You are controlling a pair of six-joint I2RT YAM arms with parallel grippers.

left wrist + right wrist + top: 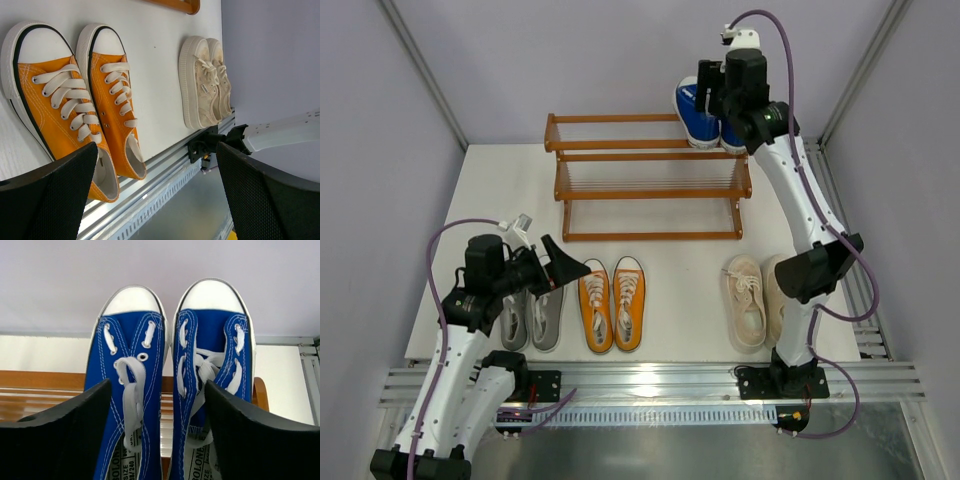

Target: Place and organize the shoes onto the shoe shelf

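The right gripper (157, 385) had its jaws apart astride the blue pair (127, 340), at the right end of the top tier of the shoe shelf (650, 155). Whether they pressed the shoes, I cannot tell. The left gripper (565, 268) was spread wide and empty near the grey pair (547, 320), probably the next one. The orange pair (612, 303) and cream pair (748, 300) waited on the white table (680, 270), between pale walls (620, 50).

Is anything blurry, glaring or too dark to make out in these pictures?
Top external view: bright glare on the metal rail at the near edge. Left wrist view: orange sneakers sharp, left gripper fingers dark, slightly soft. Right wrist view: blue sneakers crisp, right gripper fingers nearly black, little detail.
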